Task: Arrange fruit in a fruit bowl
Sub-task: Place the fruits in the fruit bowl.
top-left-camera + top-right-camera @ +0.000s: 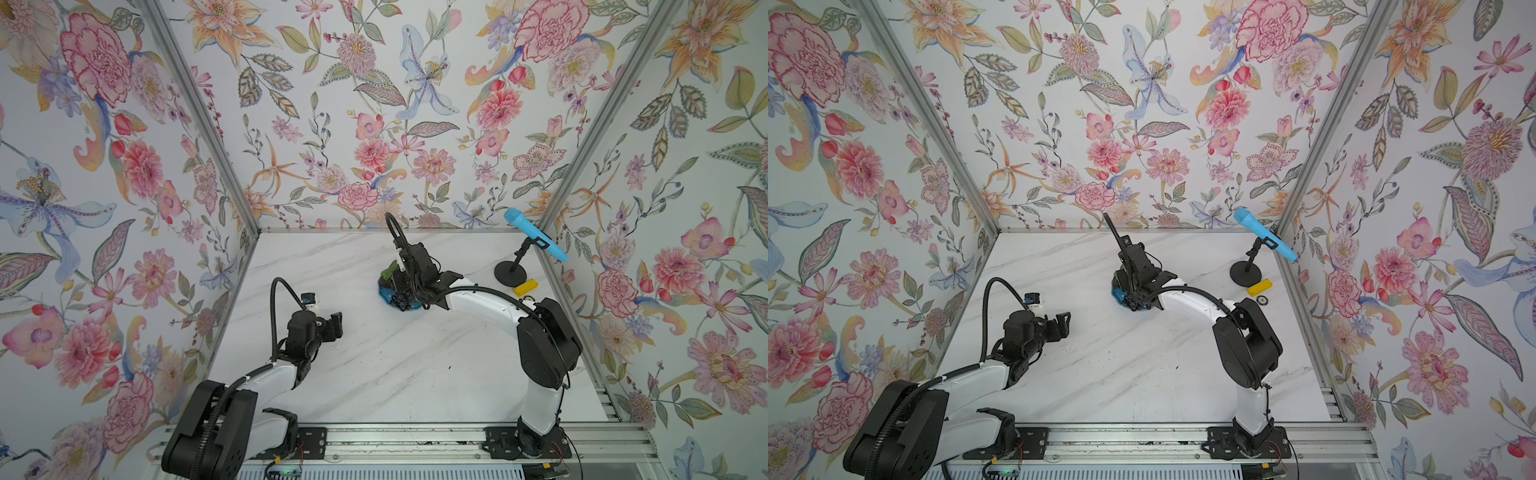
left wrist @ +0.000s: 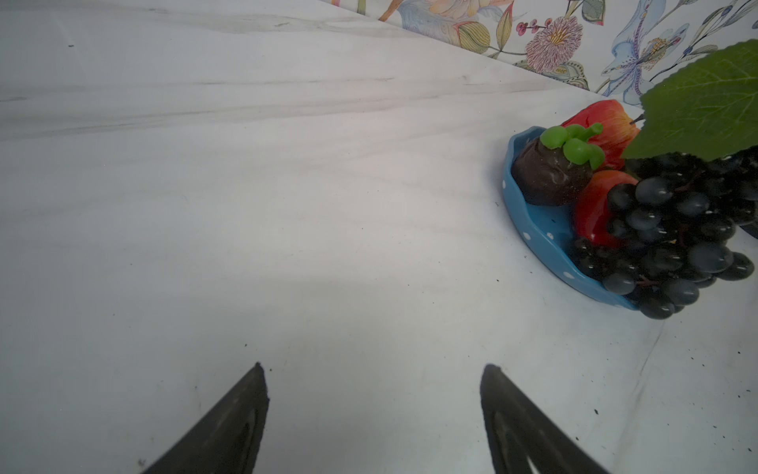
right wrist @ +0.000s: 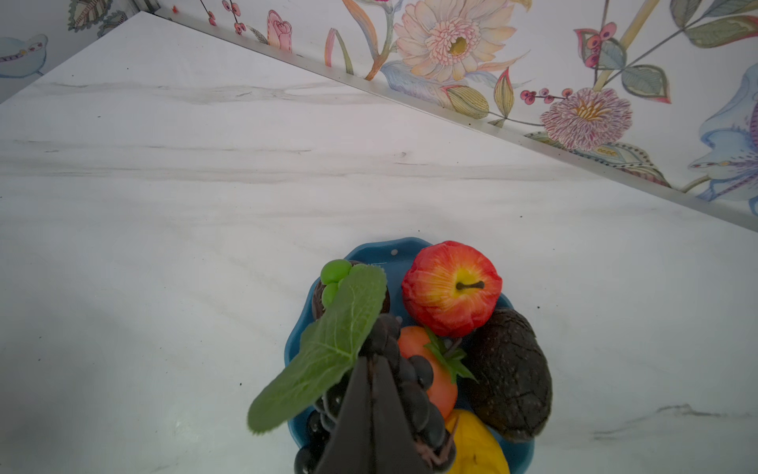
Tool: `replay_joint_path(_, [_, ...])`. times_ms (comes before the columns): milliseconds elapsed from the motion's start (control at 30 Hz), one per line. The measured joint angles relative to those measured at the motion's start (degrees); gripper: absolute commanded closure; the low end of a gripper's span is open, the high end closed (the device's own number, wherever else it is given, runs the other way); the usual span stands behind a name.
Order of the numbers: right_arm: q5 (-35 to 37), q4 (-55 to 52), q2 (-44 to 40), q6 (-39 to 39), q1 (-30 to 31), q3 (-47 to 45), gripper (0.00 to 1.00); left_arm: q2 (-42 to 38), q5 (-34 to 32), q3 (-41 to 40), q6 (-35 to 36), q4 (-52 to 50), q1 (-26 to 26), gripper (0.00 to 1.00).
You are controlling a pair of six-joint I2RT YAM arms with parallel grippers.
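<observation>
While the right claw pinches grapes, the left claw gapes.

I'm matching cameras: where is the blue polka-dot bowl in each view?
Both top views: blue polka-dot bowl mid-table, mostly hidden under the right arm.
Left wrist: right edge, mid-height.
Right wrist: bottom centre.
Shared landmark: the grape bunch at its rim.

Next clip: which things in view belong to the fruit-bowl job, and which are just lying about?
Job: blue polka-dot bowl, apple, avocado, tomato, lemon, green-topped dark fruit, grape bunch in the right gripper.
Lying about: blue microphone on its black stand, yellow block, small round object.
</observation>
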Motion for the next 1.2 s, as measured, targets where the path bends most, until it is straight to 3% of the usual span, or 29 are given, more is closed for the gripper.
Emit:
replay_joint_path(533, [-1.77, -2.38, 4.57, -4.52, 0.37, 4.17, 1.0, 0.0, 0.0, 0.0, -0.02, 0.0, 0.0, 0.17])
replay_joint_path(1200, [-2.36, -3.28, 6.56, -5.16, 1.38, 5.62, 0.91, 0.0, 0.0, 0.0, 0.0, 0.0, 0.0, 0.17])
